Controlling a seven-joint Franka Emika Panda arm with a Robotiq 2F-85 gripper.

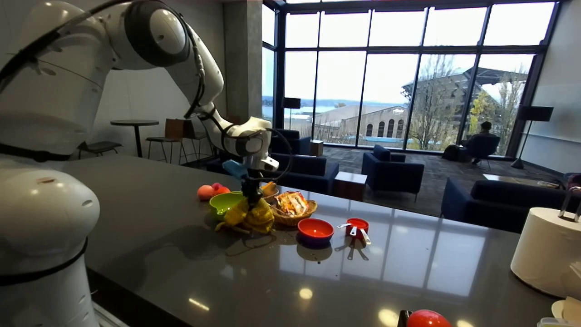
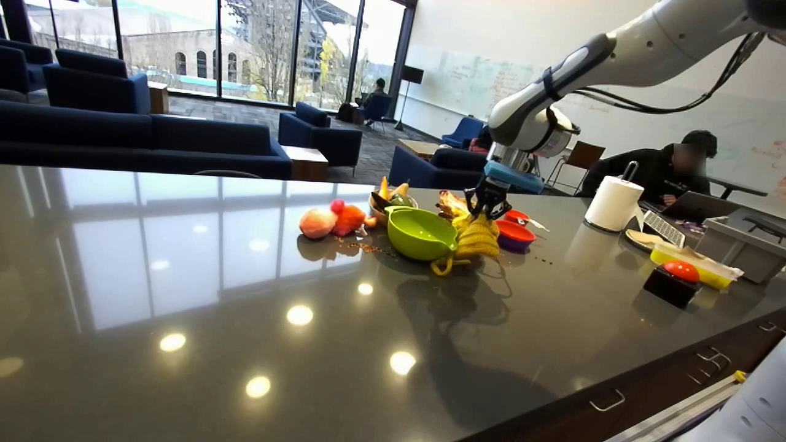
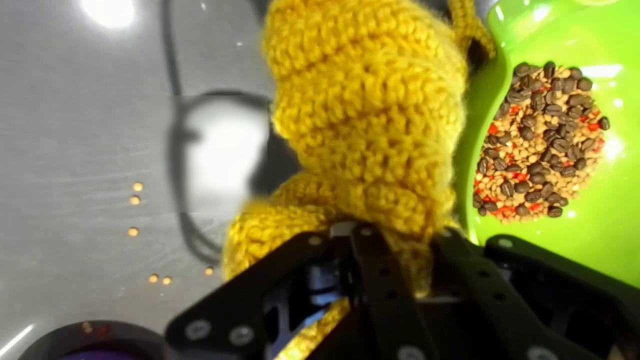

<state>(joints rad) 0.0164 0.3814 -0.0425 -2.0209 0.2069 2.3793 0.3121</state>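
Where the yellow crocheted piece (image 3: 367,90) bunches up, the pincer (image 3: 406,237) has it pinched

As we look down through the wrist view, the piece lies directly under the pincer, whose jaws stand nearly together with a fold of yarn caught between them. Its long axis runs up that view away from the fingers (image 3: 387,295), roughly in line with them and alongside the green bowl (image 3: 565,37). On this closeness, we judge, any move turns: the piece sits right at the bowl's rim, its flank seeming to touch, and the bowl holds a heap of beans and grains (image 3: 542,150) that a nudge could spill. We see one arm (image 2: 645,61) only, so no other is nearer. In both exterior views we find the piece low over the counter (image 2: 344,344), between the green bowl and a red bowl (image 1: 316,227) with a purple outside.

The very fingertips are sunk in yarn, so we cannot tell how deep the bite goes. The far end, with its loose tie (image 3: 465,20), runs out of the wrist view at the top; the nearer folds vanish behind black linkage (image 3: 235,307); whether the underside rests wholly on the counter is hidden. A dark loop (image 3: 175,150) beside the piece could be shadow or reflection; we cannot settle which.
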